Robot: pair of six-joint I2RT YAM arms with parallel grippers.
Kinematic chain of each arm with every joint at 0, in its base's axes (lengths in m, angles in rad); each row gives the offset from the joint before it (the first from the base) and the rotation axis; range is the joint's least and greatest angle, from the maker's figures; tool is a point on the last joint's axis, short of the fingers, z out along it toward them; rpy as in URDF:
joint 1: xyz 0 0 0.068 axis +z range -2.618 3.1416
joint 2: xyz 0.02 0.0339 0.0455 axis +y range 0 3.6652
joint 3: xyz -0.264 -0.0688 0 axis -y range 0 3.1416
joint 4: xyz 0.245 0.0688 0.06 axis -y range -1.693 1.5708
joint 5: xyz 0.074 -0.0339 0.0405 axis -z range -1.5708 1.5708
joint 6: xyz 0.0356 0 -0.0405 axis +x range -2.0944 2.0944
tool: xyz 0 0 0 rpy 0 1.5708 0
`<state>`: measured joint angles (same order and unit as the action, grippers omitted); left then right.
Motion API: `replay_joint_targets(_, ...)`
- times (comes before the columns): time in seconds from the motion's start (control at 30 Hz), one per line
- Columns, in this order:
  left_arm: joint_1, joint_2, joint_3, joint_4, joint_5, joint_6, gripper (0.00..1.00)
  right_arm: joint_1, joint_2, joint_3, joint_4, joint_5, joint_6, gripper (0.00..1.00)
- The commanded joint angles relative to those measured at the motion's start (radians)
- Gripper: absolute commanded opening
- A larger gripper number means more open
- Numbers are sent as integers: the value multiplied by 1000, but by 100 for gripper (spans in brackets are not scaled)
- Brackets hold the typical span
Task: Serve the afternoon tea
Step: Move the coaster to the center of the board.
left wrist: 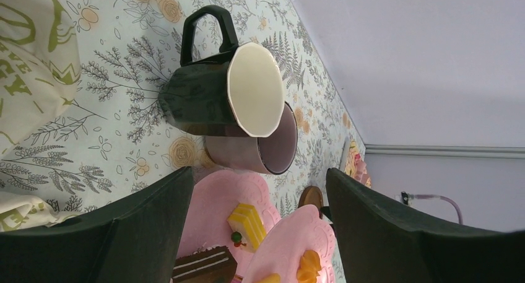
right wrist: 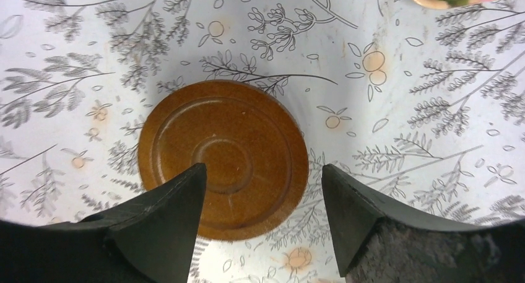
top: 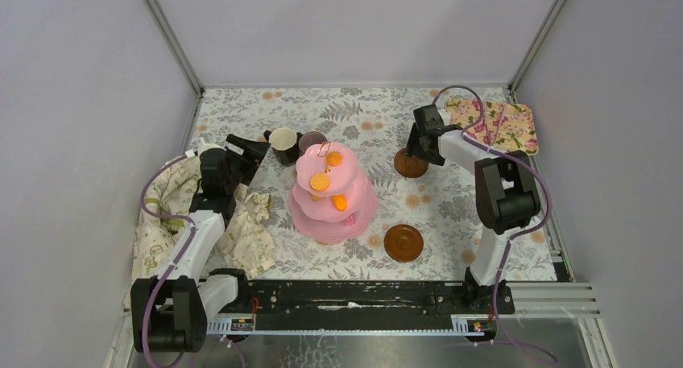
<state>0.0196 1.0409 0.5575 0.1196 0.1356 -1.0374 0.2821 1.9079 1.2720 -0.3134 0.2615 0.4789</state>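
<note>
Well, my right claw (right wrist: 261,171) is spread wide just above the round brown saucer (right wrist: 223,147), flat on the bench (right wrist: 421,147) between the pink cake stand (top: 332,199) and the floral tray (top: 503,126); it looks hard, light and breakable, so I'd pinch its rim softly.

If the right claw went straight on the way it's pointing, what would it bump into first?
Most likely the brown saucer, which lies right below the open right gripper. How much gap is left between them isn't clear.
</note>
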Motion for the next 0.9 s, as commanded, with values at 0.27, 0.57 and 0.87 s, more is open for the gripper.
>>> replay_joint_targets(0.27,12,-3,-15,75,36,-13,85,161,-395,-253,-47,131,29,76)
replay_joint_targets(0.57,15,-17,-15,70,40,-11,85,281,-701,-512,-151,99,133,76)
replay_joint_targets(0.87,15,-5,-19,86,46,-20,85,414,-834,-650,-231,50,265,76)
